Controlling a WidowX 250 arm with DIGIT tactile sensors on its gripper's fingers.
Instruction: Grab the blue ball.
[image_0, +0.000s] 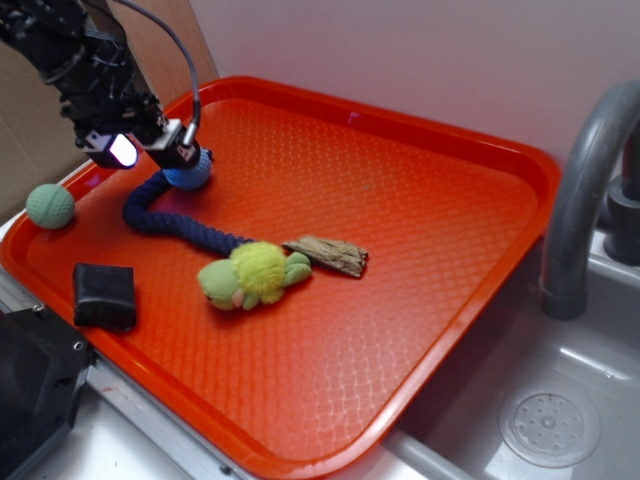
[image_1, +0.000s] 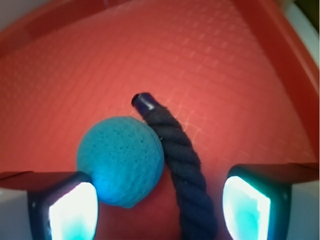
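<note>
With the gripper (image_1: 160, 207) spread wide over the tray's (image_0: 420, 160) far left corner, the blue ball (image_1: 121, 160) sits off-center against 1 finger (image_1: 64, 206) with the navy rope (image_1: 182, 162) also between them, so shifting sideways before closing would likely exclude the rope.

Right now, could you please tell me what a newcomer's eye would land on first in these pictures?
The large orange-red plastic tray fills the scene beside a grey sink. At its far left, the black gripper with glowing fingers hangs open around a small textured light-blue ball, which touches a dark navy twisted rope. A fuzzy yellow-green plush toy lies mid-tray.
</note>
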